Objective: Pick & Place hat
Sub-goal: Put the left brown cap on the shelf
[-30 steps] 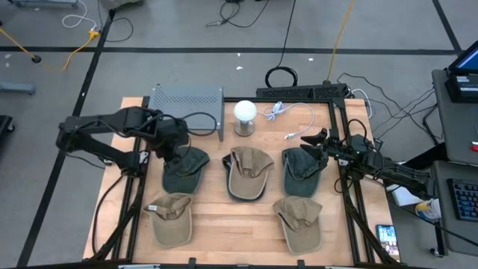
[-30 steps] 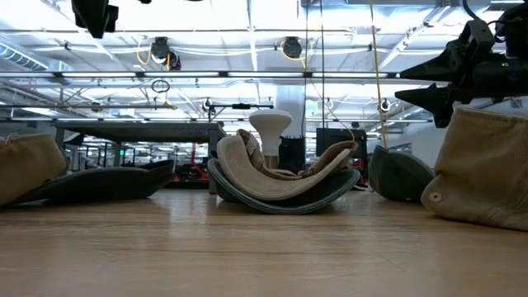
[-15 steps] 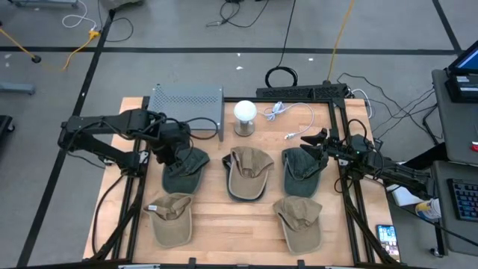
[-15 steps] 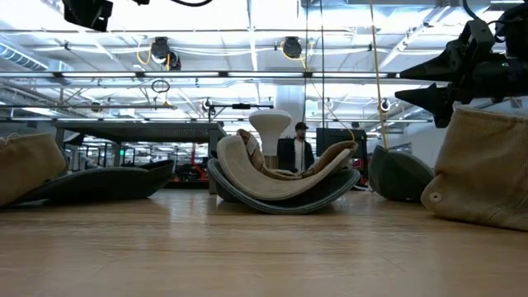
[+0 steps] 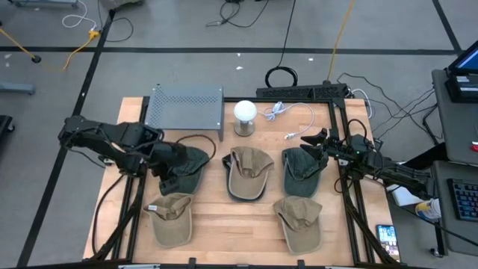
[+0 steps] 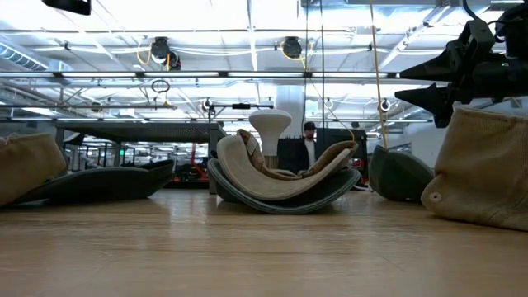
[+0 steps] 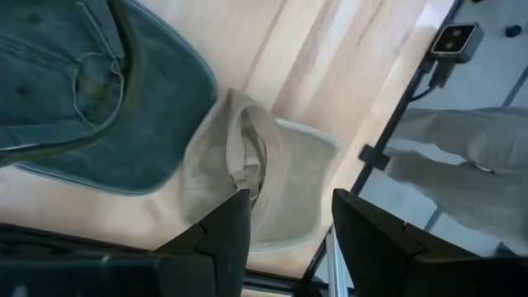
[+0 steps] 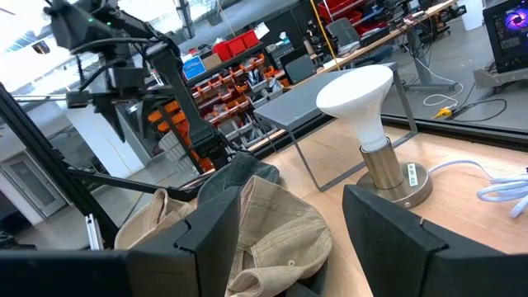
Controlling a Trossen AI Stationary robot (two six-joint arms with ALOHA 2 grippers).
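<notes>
six hats [image 5: 250, 173] on wooden table [image 5: 216, 232]

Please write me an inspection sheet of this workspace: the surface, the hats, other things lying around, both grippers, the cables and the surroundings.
Surface: wooden table, bare in places between the hats.
Job's things: six hats; dark green hat at back left, tan hat stacked on a dark one in the middle, dark green hat at back right, tan hat front left, tan hat front right.
Clutter: grey perforated stand, white lamp.
Grippers: left gripper open, above the table between the back-left and front-left hats, holding nothing; right gripper open, over the back-right hat, empty.
Cables: white cable on table; black cables on floor.
Surroundings: a person far behind.
</notes>
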